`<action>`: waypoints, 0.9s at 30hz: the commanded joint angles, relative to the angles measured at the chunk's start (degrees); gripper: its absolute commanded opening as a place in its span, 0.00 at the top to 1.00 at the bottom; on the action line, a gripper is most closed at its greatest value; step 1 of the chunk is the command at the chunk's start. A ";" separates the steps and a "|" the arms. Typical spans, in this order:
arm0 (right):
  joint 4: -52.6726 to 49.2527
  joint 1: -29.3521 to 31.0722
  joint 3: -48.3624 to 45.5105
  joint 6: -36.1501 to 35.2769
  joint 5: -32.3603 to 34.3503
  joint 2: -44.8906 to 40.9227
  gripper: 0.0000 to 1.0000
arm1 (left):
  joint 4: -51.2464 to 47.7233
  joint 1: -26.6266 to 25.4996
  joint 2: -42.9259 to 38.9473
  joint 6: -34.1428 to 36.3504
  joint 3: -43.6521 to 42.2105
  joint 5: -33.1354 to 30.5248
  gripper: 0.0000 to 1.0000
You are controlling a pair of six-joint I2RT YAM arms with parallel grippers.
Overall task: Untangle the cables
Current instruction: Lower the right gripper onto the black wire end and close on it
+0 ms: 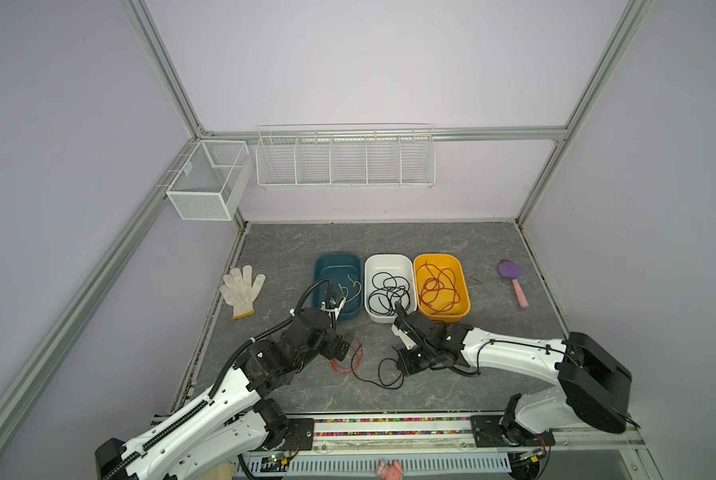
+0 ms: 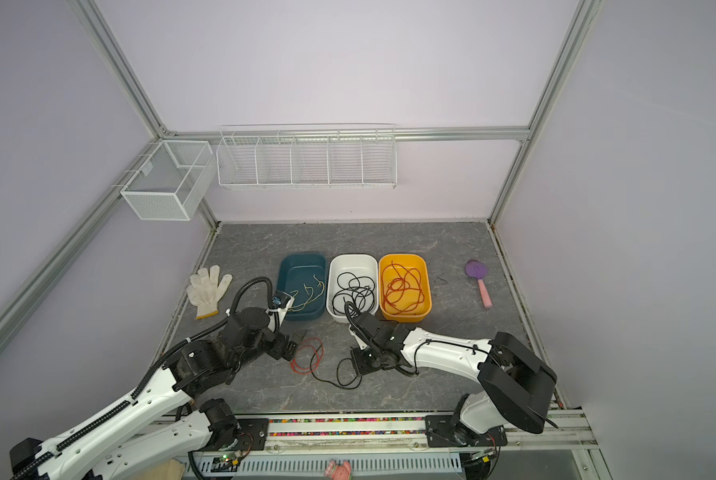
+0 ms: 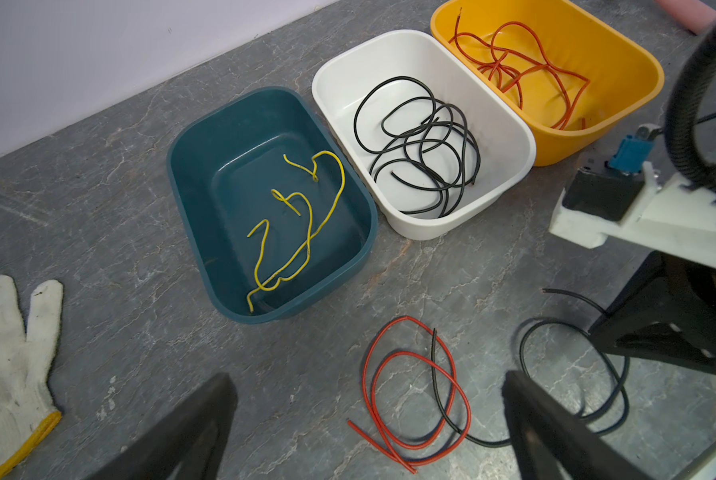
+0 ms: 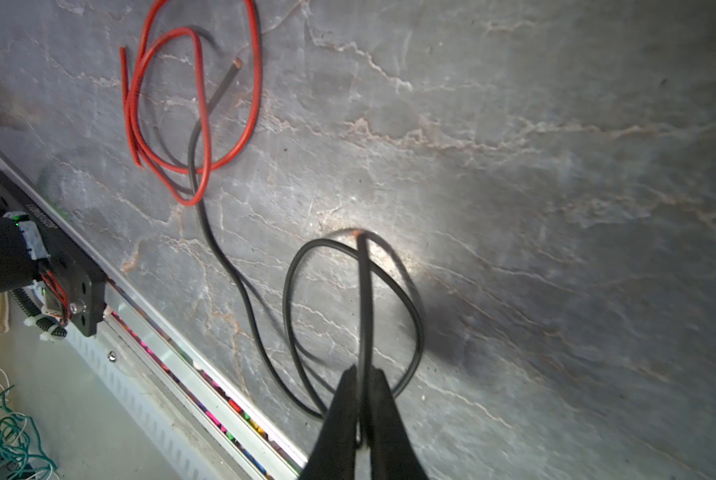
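Clearly the right fingers (image 4: pixel 337 419) are clenched on the loose black cable (image 4: pixel 363 299) a little back from its bare tip. A short straight stub points out past the fingertips, away from the wrist. From the pinch the cable curls into one loop. It then trails in a long line across the front of the table (image 3: pixel 98 187) toward the loose red cable (image 4: pixel 257 83), and its far end lies inside that red coil. It seems to pass under one red strand there, though blur makes this uncertain. The red coil is a double oval lying flat between the two arms, near the teal tub (image 3: pixel 190 174).

In both top views the arm's own body hides the pinch, and only the right wrist view shows it. The left wrist view alone shows the left fingers (image 3: pixel 190 432) spread wide with nothing between them, above the table near the red coil. It also gives the closest look at the sorted tubs: yellow cables (image 3: pixel 343 178) in the teal one, black cables (image 1: pixel 389 291) in the white tub (image 3: pixel 422 226), and red cables (image 1: pixel 435 289) in the yellow tub (image 3: pixel 622 83).
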 commanded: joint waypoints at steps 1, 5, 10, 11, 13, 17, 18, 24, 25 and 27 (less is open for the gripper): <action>-1.97 0.37 1.01 -0.17 1.82 -0.75 0.93 | 1.09 -0.28 0.39 -0.10 -0.76 0.99 0.00; -4.22 0.46 0.95 -0.37 4.08 -3.58 0.93 | 1.09 -0.26 0.28 -0.20 -0.71 0.82 0.00; -9.68 0.46 1.96 -1.96 8.56 -9.90 0.93 | 1.18 -0.25 0.27 -0.26 -0.89 0.59 0.00; -10.78 0.46 2.12 -2.17 9.41 -11.16 0.93 | 1.18 -0.26 0.19 -0.20 -0.89 0.50 0.00; -13.28 0.46 3.01 -2.59 11.47 -13.82 0.93 | 1.18 -0.25 0.19 -0.20 -0.89 0.52 0.00; -17.18 0.40 4.61 -3.22 14.68 -18.25 0.93 | 1.18 -0.25 0.13 -0.26 -0.98 0.55 0.00; -18.16 0.36 5.17 -3.48 15.43 -19.21 0.93 | 1.21 -0.25 0.08 -0.24 -0.98 0.57 0.00; -23.89 0.29 9.73 -4.98 19.58 -24.19 0.93 | 1.27 -0.28 -0.04 -0.24 -1.06 0.46 0.00; -24.59 0.22 10.22 -5.14 20.12 -24.97 0.93 | 1.27 -0.25 -0.11 -0.36 -1.06 0.46 0.00; -25.48 0.18 11.30 -5.35 20.53 -26.39 0.93 | 1.27 -0.25 -0.08 -0.31 -1.08 0.37 0.00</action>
